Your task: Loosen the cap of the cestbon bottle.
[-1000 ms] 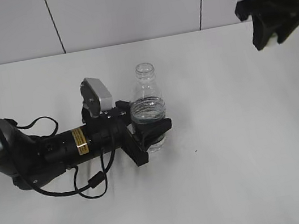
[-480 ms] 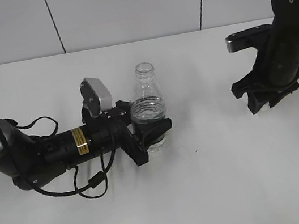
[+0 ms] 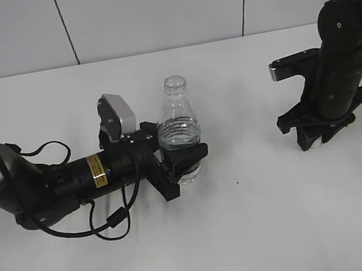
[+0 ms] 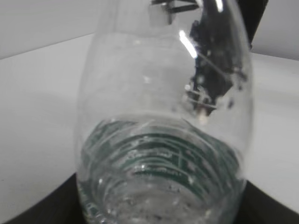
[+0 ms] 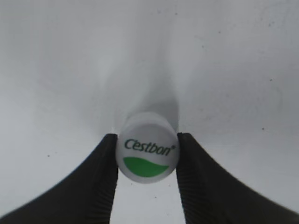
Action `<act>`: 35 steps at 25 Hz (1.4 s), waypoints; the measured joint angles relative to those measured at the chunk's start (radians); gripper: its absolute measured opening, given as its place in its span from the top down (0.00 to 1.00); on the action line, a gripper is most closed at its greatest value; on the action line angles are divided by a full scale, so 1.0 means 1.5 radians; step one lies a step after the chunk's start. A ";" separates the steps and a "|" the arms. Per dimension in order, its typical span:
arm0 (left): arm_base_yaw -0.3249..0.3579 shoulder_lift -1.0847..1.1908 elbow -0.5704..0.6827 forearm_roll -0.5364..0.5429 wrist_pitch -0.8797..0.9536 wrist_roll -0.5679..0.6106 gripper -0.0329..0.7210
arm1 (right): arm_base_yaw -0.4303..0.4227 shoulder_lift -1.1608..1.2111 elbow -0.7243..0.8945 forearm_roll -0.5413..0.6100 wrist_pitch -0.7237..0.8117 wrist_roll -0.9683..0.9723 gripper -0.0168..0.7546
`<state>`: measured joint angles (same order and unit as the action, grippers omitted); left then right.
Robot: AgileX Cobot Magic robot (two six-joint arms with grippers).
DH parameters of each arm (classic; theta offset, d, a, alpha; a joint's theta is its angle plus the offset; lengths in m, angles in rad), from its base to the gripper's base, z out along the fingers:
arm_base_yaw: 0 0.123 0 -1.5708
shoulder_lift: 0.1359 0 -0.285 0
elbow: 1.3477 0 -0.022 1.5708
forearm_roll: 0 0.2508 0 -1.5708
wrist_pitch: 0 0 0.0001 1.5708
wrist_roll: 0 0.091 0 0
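The clear cestbon bottle [image 3: 180,134] stands upright on the white table [image 3: 251,221] with its neck open and no cap on it. My left gripper [image 3: 184,165] is shut on the bottle's lower body; the bottle [image 4: 163,140] fills the left wrist view, its dark green label showing through the plastic. The white cap [image 5: 148,153] with green mark and "Cestbon" print sits between the fingers of my right gripper [image 5: 147,161], which is shut on it low over the table. In the exterior view my right gripper [image 3: 316,134] is down at the table on the right; a bit of the cap shows there.
The left arm [image 3: 70,178] lies along the table at the left with loose black cables. A grey panelled wall [image 3: 146,12] runs behind the table.
My right arm has come down from the upper right to the table surface on the right. The left arm and the bottle have not moved.
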<state>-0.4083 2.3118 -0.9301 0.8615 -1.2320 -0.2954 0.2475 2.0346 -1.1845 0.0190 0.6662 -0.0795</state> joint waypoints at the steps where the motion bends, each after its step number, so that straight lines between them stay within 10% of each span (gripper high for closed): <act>1: 0.000 0.000 0.000 0.000 0.000 0.000 0.42 | 0.000 0.003 0.000 0.000 0.000 0.000 0.59; 7: 0.000 0.000 0.000 0.000 0.000 0.000 0.42 | 0.000 0.006 0.000 0.000 0.001 0.001 0.58; 12: 0.000 0.000 0.000 0.000 0.000 0.000 0.42 | 0.000 0.006 0.000 0.000 0.008 0.001 0.20; 22: 0.000 0.000 0.000 -0.001 0.000 0.000 0.42 | 0.000 -0.035 0.000 -0.001 0.030 -0.019 0.21; 28: 0.000 0.000 0.000 -0.021 0.012 0.000 0.17 | 0.000 -0.067 0.000 -0.001 0.036 -0.038 0.21; 35: 0.000 -0.039 0.018 -0.024 0.017 -0.001 0.14 | 0.000 -0.073 0.000 -0.002 0.049 -0.048 0.21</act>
<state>-0.4083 2.2538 -0.9025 0.8256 -1.2060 -0.2966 0.2475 1.9256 -1.1845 0.0165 0.7402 -0.1510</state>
